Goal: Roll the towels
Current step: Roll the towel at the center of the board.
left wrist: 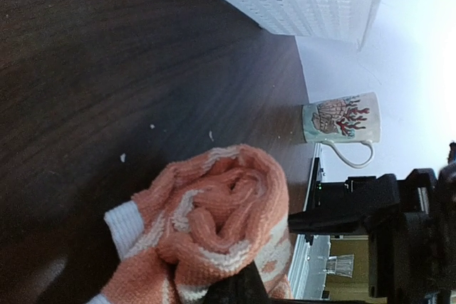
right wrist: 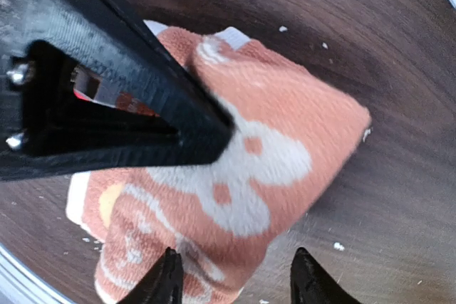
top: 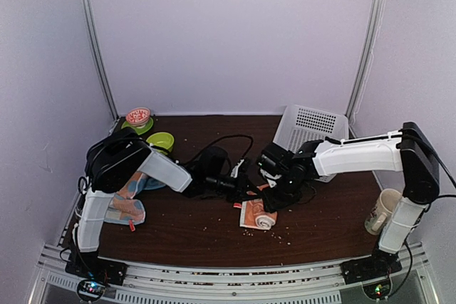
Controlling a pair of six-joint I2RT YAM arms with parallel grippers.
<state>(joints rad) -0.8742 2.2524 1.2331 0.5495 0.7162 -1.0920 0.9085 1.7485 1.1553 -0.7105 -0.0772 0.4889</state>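
The part-rolled orange towel [top: 256, 216] lay near the middle of the surface's [top: 320, 211] near edge, directly beneath the right hand [right wrist: 235, 275], its fingers released just above; the clenched left hand [right wrist: 206, 129] lay across from the left, tip at the fold

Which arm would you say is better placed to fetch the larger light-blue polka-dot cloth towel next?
Probably left: the light-blue towel lies beside the base of the left arm; the right gripper stands open over the small orange printed towel, farther off.
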